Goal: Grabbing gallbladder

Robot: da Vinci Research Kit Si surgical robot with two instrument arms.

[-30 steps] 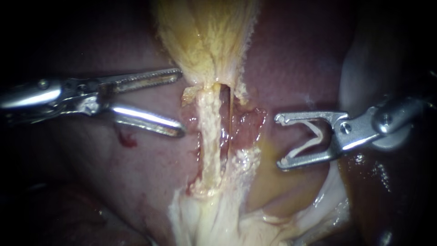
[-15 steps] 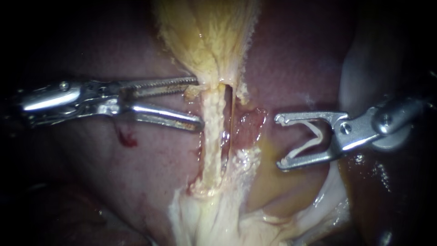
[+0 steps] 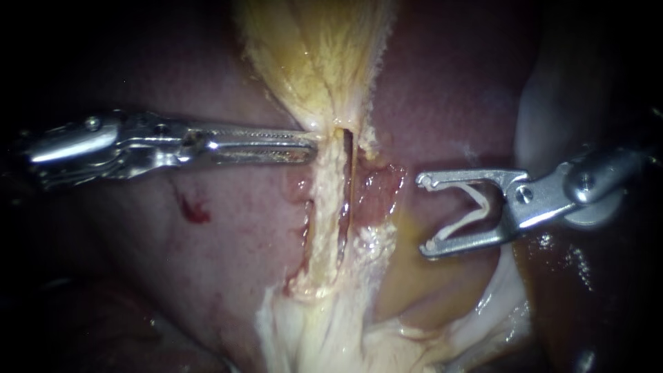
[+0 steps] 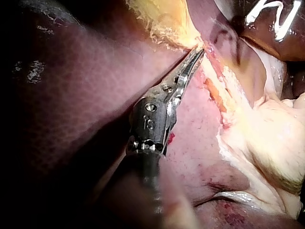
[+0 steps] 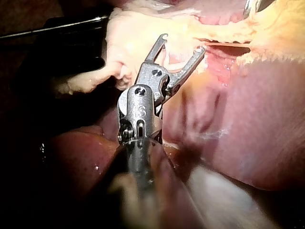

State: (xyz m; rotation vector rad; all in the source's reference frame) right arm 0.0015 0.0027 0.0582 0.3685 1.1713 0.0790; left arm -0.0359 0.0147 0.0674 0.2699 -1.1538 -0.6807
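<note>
The yellow gallbladder (image 3: 311, 55) hangs from above and narrows to a neck. My left instrument (image 3: 311, 143) comes in level from the left, its jaws shut on the left edge of that neck. In the left wrist view the gallbladder (image 4: 162, 19) lies just ahead of the left instrument (image 4: 199, 50), whose tips pinch its lower edge. My right instrument (image 3: 426, 214) rests to the right of the dissected bed. Its jaws stand wide apart with a white clip (image 3: 476, 211) seated between them. It touches no tissue. In the right wrist view the right instrument (image 5: 181, 44) is spread before pale tissue.
A pale strand (image 3: 324, 207) runs down from the neck into whitish fatty tissue (image 3: 324, 331). Beside it lies raw red bed. Liver (image 3: 207, 262) surrounds everything, with a small blood spot (image 3: 195, 211) below the left instrument. A pale fold (image 3: 545, 103) lies at the right.
My left instrument moved right to the gallbladder's neck and its jaws went from wide open to shut on the tissue. The right instrument has not moved.
</note>
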